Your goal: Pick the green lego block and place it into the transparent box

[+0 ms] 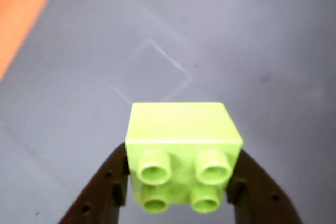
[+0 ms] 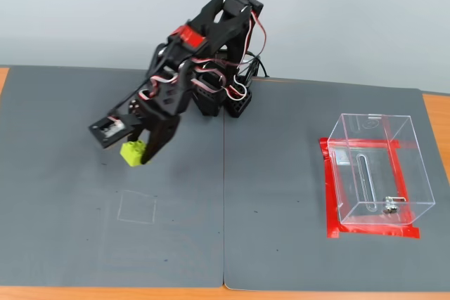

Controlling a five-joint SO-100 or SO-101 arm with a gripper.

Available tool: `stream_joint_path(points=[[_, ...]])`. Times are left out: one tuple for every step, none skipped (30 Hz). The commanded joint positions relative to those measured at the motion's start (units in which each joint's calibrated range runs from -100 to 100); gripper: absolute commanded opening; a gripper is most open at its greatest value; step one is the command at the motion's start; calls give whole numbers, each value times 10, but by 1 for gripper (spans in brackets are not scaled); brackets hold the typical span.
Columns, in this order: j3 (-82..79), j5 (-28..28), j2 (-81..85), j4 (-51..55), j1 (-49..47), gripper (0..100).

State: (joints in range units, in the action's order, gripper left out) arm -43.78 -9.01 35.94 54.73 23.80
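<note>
The green lego block is a lime brick with four studs facing the wrist camera, and my gripper is shut on it, black fingers pressed against both its sides. In the fixed view the green lego block hangs in the gripper above the left part of the grey mat, clear of the surface. The transparent box stands at the right on the mat, edged by red tape, far from the gripper.
A faint square outline is marked on the grey mat below the gripper. The arm's base sits at the back centre. Wooden table edges show beyond the mat.
</note>
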Motion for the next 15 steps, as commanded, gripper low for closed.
stream_joint_path(points=[[28, 9, 67, 0, -58, 4], [28, 9, 79, 0, -76, 4], [28, 9, 90, -4, -94, 3], [28, 11, 101, -6, -112, 3], [31, 15, 112, -6, -131, 4], [38, 20, 118, -6, -151, 4], [45, 24, 121, -6, -169, 4], [51, 27, 124, -5, -185, 4], [57, 28, 125, -4, -203, 4], [65, 30, 125, -3, -218, 4], [72, 30, 125, -2, -234, 4], [79, 30, 125, -1, -250, 4], [86, 31, 125, 0, -267, 4], [92, 34, 125, 0, -284, 4], [98, 36, 125, 0, -303, 4]])
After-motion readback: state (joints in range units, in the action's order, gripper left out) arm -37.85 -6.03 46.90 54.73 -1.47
